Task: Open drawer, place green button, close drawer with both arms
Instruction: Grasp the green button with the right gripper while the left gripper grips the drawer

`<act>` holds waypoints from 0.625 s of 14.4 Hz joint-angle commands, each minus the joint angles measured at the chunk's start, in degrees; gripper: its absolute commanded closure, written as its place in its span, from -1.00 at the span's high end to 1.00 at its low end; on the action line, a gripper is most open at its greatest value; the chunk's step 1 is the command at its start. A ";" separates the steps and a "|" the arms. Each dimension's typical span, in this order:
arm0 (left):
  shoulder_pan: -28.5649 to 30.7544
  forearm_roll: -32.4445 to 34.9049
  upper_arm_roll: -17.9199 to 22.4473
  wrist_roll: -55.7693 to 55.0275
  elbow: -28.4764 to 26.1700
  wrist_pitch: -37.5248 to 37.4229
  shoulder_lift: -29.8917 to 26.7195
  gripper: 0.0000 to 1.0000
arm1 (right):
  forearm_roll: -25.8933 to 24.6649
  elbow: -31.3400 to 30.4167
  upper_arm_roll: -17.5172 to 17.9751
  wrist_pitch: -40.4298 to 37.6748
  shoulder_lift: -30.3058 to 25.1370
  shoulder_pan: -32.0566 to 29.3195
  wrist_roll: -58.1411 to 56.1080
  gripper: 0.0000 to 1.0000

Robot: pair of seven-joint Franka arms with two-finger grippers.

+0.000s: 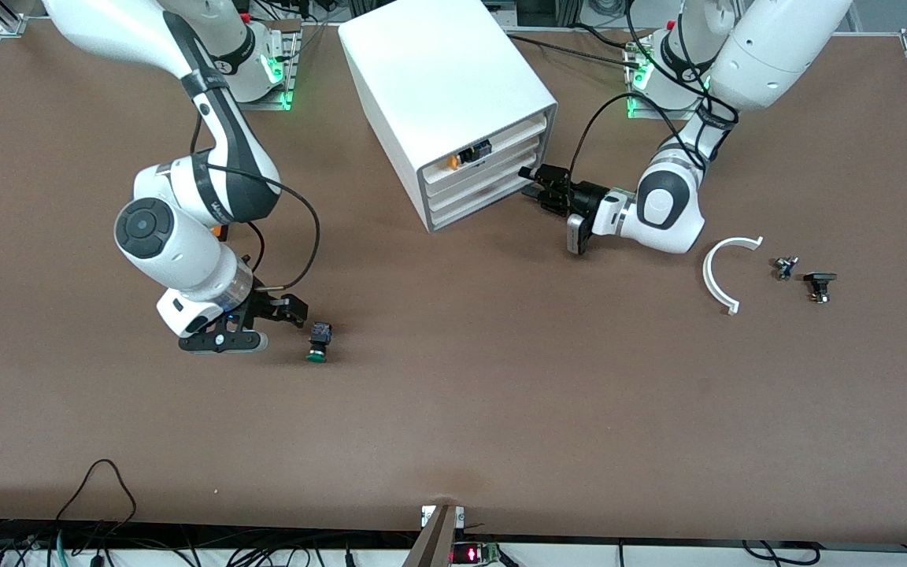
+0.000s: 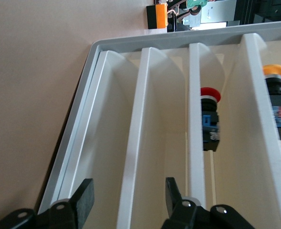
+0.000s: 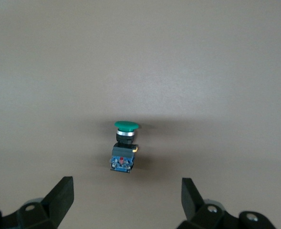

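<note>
The green-capped button (image 1: 318, 343) lies on its side on the table near the right arm's end. My right gripper (image 1: 294, 309) hangs well above the table, open and empty. In the right wrist view the button (image 3: 125, 145) lies ahead of the open right gripper (image 3: 127, 198), not between its fingers. The white cabinet (image 1: 438, 87) stands mid-table with all four drawers pushed in. My left gripper (image 1: 534, 183) is at the front of the lower drawers (image 1: 479, 193). In the left wrist view the left gripper (image 2: 128, 198) is open astride a drawer front lip (image 2: 133, 162), not gripping it.
The top drawer shows an orange-and-black part (image 1: 465, 157) through its slot; another drawer holds a red button (image 2: 209, 119). An orange cube (image 1: 220, 231) lies partly hidden by the right arm. A white curved piece (image 1: 725, 272) and two small parts (image 1: 786, 268) (image 1: 820, 285) lie toward the left arm's end.
</note>
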 commanded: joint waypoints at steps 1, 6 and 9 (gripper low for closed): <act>-0.57 -3.73 -1.19 3.67 -1.04 2.31 0.87 0.32 | 0.82 0.08 -0.09 3.24 2.97 1.22 0.64 1.00; -1.45 -6.64 -3.38 4.12 -2.18 2.23 1.57 0.07 | 0.82 -1.77 0.00 9.57 7.81 1.84 1.78 1.00; -1.53 -6.64 -3.83 4.12 -2.27 2.23 1.66 -0.67 | 0.82 -2.21 0.00 11.77 9.48 2.19 2.04 1.00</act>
